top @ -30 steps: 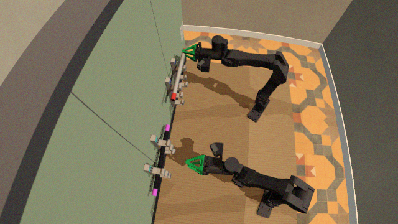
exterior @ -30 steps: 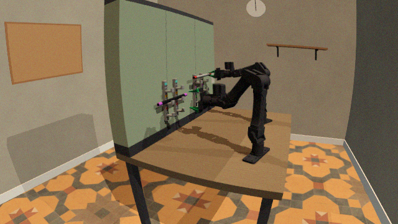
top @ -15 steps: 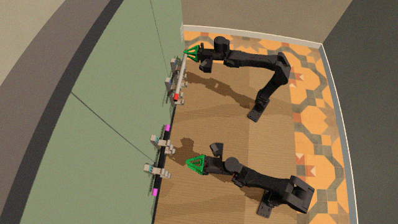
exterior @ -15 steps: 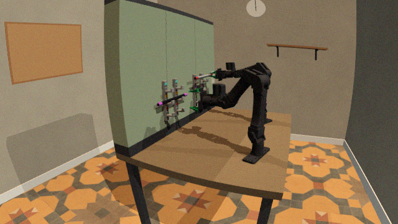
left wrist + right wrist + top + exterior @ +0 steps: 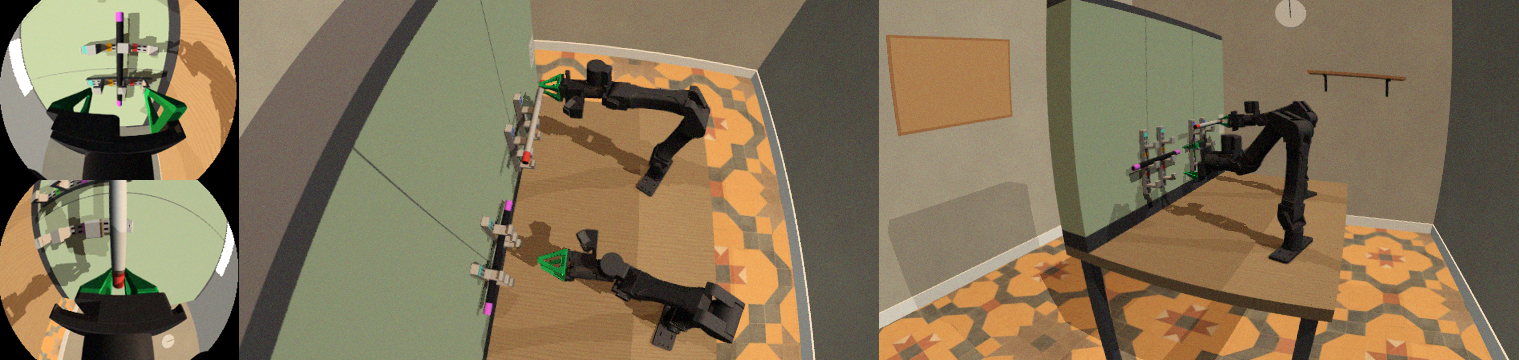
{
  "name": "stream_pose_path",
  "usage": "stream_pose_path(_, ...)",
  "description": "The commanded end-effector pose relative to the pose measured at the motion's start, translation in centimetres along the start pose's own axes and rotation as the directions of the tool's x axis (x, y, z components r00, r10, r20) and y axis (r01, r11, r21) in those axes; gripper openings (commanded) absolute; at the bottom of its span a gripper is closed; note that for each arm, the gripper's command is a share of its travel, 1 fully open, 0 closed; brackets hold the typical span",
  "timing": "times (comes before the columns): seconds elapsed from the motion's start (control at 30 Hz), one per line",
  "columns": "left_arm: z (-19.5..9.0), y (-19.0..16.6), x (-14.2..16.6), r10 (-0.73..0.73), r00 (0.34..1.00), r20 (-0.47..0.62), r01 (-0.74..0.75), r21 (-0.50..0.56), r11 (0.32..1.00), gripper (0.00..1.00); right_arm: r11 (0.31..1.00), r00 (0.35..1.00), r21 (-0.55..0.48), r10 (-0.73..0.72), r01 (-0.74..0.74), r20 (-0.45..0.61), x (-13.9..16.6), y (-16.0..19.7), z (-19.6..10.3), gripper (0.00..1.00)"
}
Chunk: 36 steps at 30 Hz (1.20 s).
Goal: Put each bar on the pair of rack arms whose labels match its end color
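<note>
Top: two arms over one table; one red-tipped pale bar at the wall edge, its far end pinched in the right hand. Left hand spread, holding nothing.

Exterior: two racks above the table's wall edge; one black bar across the nearer.

Left wrist: black bar, two magenta ends, on two middle arms.

Right wrist: one red end between two fingertips.

Two matte-black jointed arms end in bright green, open-framed triangular claws; behind each claw sits a black wrist housing, and farthest from it, a flat black base plate.
</note>
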State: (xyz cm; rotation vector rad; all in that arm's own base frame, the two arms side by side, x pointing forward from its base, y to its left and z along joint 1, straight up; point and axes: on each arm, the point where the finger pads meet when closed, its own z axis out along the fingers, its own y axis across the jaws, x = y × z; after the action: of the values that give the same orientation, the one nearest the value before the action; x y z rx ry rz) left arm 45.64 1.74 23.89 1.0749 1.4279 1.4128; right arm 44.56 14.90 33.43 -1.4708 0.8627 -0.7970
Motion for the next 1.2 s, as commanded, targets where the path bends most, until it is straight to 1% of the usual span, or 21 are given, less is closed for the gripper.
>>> stream_pose_path(0.0, -0.2, 0.3, -0.3, -0.006, 1.000, 0.002, 0.006, -0.015, 1.000, 1.00, 0.997, 1.000, 0.072, -0.004, 0.004, 0.001, 0.0, -2.5, -1.3, 0.00)
stream_pose_path(0.63, -0.2, 0.3, -0.3, -0.006, 1.000, 0.002, 0.006, -0.015, 1.000, 1.00, 0.997, 1.000, 0.072, -0.004, 0.004, 0.001, 0.0, -2.2, -2.8, 0.00)
stream_pose_path(1.17, -0.2, 0.3, -0.3, -0.006, 1.000, 0.002, 0.006, -0.015, 1.000, 1.00, 0.997, 1.000, 0.072, -0.004, 0.004, 0.001, 0.0, -1.9, -2.9, 0.00)
